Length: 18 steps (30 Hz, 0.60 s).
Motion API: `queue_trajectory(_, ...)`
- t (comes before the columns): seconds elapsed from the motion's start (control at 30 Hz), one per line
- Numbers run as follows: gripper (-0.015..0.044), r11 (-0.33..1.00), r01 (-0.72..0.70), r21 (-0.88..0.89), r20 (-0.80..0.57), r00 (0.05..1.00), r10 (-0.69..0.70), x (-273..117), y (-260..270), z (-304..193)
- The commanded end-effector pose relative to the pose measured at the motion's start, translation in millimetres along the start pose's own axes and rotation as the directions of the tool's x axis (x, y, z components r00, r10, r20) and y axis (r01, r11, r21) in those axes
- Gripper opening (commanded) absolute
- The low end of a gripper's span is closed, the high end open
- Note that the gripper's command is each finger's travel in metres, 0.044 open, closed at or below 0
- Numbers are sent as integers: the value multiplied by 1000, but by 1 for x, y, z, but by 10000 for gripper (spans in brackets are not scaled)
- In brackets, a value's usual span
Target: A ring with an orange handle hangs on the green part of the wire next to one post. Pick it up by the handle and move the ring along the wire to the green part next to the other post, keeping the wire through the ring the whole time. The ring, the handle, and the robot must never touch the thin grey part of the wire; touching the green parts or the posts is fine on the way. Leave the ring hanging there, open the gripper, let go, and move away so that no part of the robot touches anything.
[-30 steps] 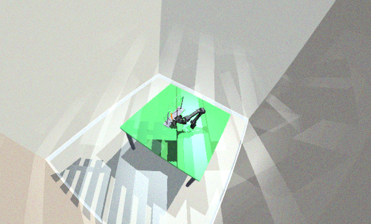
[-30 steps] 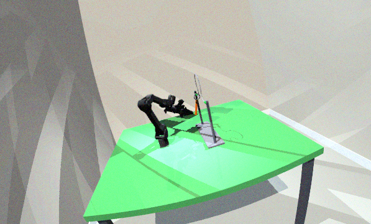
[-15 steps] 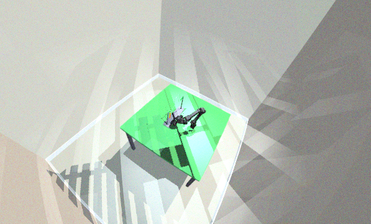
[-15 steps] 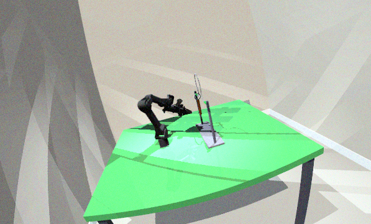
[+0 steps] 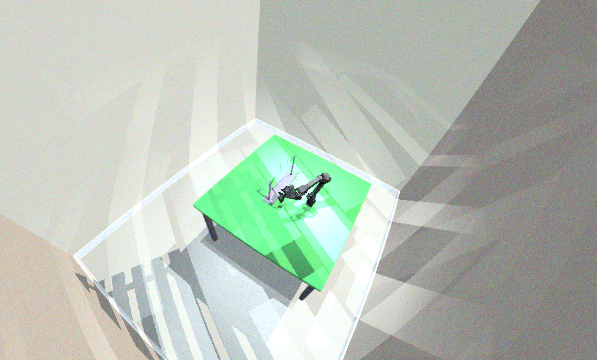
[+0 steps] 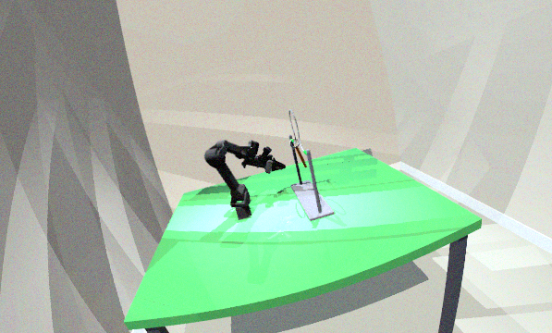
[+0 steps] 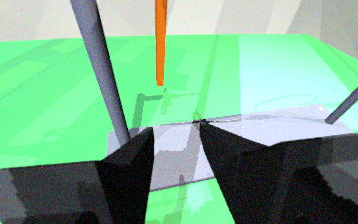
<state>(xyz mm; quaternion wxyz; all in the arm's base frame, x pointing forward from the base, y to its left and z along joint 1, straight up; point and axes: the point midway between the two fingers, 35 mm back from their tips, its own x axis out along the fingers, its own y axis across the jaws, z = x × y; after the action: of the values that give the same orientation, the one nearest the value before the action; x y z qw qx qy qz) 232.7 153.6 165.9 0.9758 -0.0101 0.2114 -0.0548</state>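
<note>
The orange handle [image 6: 300,156] [image 7: 160,45] slants down from the ring [image 6: 298,143], which hangs by the far post [image 6: 297,162] [image 7: 101,65], beyond my fingertips. My hand [image 6: 284,166] [image 7: 176,130] stands partly open, with nothing between the fingers. The near post [image 6: 314,182] [image 7: 352,95] rises from the other end of the pale base [image 6: 321,210] [image 7: 260,131] on the green desk [image 5: 258,220] [image 6: 211,277] [image 7: 40,115]. I can't tell which end was the start; if this is the goal, I judge only backing well away remains.

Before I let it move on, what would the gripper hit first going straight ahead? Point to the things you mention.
Probably nothing at first: the jaws point below the handle [image 7: 160,45] [image 6: 300,156], between the posts [image 7: 101,65] [image 6: 314,182]. Further on, perhaps the base [image 7: 175,165] [image 6: 313,203]; depth is unclear.
</note>
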Motion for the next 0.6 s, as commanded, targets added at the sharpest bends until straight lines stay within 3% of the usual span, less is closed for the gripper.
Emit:
queue_trajectory(0.0,160,1000,2,7,5,1000,-2,0,0,2)
queue_trajectory(0.03,160,1000,2,7,5,1000,-2,0,0,2)
queue_trajectory(0.27,344,1000,-2,-2,7,1000,2,-42,-2,2)
queue_trajectory(0.4,440,1000,-3,-2,8,1000,3,-43,-2,2)
queue_trajectory(0.57,440,1000,-3,-2,8,1000,3,-43,-2,2)
